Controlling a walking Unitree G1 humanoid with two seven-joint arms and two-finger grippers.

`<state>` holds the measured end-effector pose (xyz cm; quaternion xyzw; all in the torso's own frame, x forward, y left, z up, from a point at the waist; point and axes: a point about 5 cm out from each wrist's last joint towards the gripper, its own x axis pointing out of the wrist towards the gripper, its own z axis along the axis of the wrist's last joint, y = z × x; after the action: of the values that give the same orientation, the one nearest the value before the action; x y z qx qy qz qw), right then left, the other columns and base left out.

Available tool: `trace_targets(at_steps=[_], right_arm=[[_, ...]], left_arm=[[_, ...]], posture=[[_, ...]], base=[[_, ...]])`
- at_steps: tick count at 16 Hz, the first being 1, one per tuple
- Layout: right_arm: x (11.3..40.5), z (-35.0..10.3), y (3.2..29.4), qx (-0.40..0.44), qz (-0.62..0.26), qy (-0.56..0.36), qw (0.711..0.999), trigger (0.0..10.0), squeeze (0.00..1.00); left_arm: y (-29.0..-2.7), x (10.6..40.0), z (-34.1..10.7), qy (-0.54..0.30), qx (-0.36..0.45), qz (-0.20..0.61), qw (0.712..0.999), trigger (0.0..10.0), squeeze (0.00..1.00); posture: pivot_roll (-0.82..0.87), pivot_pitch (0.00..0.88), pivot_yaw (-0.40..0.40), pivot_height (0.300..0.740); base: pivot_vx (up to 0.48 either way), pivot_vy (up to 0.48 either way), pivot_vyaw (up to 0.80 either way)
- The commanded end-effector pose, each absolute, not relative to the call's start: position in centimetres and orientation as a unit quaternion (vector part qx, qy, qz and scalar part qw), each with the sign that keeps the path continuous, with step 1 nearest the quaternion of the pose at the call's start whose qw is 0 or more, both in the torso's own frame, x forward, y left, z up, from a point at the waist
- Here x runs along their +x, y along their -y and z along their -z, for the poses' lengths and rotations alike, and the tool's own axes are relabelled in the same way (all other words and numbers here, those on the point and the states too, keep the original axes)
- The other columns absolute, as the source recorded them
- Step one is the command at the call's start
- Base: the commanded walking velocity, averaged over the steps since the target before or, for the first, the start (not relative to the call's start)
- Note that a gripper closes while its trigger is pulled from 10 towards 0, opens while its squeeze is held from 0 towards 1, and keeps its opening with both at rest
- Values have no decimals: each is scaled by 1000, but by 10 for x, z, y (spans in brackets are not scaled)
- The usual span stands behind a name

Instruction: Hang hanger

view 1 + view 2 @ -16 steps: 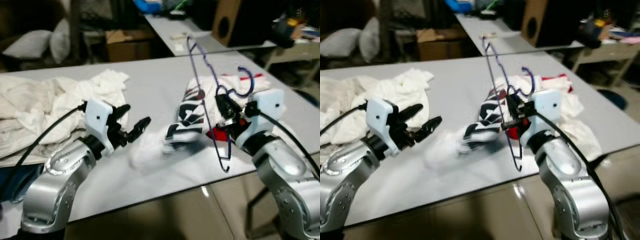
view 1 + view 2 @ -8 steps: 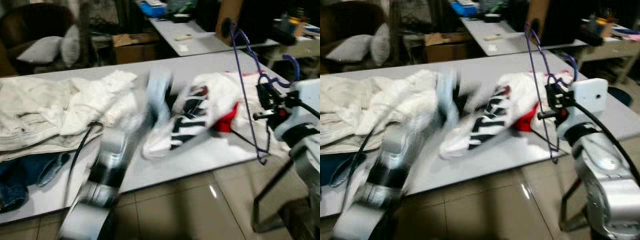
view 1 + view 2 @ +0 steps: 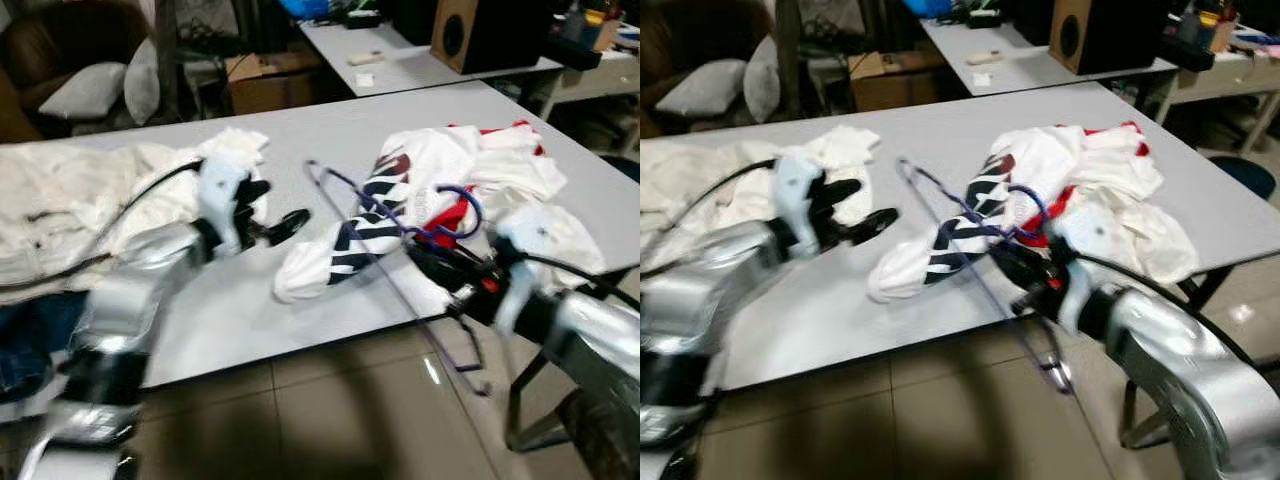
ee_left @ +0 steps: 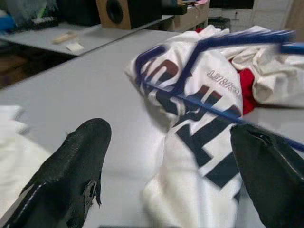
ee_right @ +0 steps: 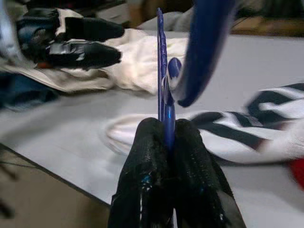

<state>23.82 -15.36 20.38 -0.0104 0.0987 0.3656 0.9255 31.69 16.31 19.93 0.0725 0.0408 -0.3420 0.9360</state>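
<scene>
a: head views first. where's the hanger?
b: the blue hanger (image 3: 400, 232) lies tilted low over the striped white shirt (image 3: 352, 240) at the grey table (image 3: 300, 140) edge. the right gripper (image 3: 432, 268) holds it, though blur hides the exact grip there.
a: and the other arm?
b: the left gripper (image 3: 275, 225) hovers over bare table beside the white clothes pile (image 3: 60, 215), fingers apart.
a: left wrist view?
b: two black fingers (image 4: 71, 175) spread wide, shirt and hanger wire between them, further off; one finger is cut off at the edge.
a: right wrist?
b: fingers (image 5: 149, 175) pressed together, pinching the hanger's thin blue wire (image 5: 167, 128); the hook is a blur up close.
</scene>
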Motion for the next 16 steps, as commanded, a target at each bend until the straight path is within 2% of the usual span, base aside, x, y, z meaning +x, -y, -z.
trace_targets(at_steps=[1, 3, 5, 8, 9, 12, 13, 16], right_arm=[[247, -198, 150, 15, -382, -128, 915, 10000, 0], [258, -191, 145, 48, -408, -168, 896, 10000, 0], [279, -162, 151, 35, -379, -263, 887, 10000, 0], [292, -154, 156, 43, -354, -307, 882, 10000, 0], [296, -149, 165, 17, -322, -344, 882, 10000, 0], [305, -148, 196, -23, -252, -358, 899, 10000, 0], [302, -150, 220, -60, -212, -366, 904, 10000, 0], [289, -159, 254, -88, -153, -364, 915, 10000, 0]], left_arm=[[-177, 305, -207, -35, 85, 335, 938, 10000, 0], [-198, 286, -205, -49, 98, 316, 942, 10000, 0], [-216, 257, -203, -75, 114, 317, 938, 10000, 0], [-209, 241, -197, -101, 123, 353, 922, 10000, 0], [-200, 235, -193, -112, 124, 379, 910, 10000, 0], [-193, 234, -188, -122, 129, 390, 904, 10000, 0], [-191, 235, -187, -124, 132, 396, 900, 10000, 0], [-187, 237, -188, -122, 131, 404, 897, 10000, 0]], posture=[[19, 0, -15, 740], [35, 0, -36, 740], [79, 0, -85, 740], [91, 0, -98, 740], [91, 0, -97, 740], [72, 0, -75, 740], [66, 0, -68, 740], [51, 0, -46, 740]], base=[[0, 0, 0], [0, 0, 0], [0, 0, 0], [0, 0, 0], [0, 0, 0], [0, 0, 0], [0, 0, 0], [0, 0, 0]])
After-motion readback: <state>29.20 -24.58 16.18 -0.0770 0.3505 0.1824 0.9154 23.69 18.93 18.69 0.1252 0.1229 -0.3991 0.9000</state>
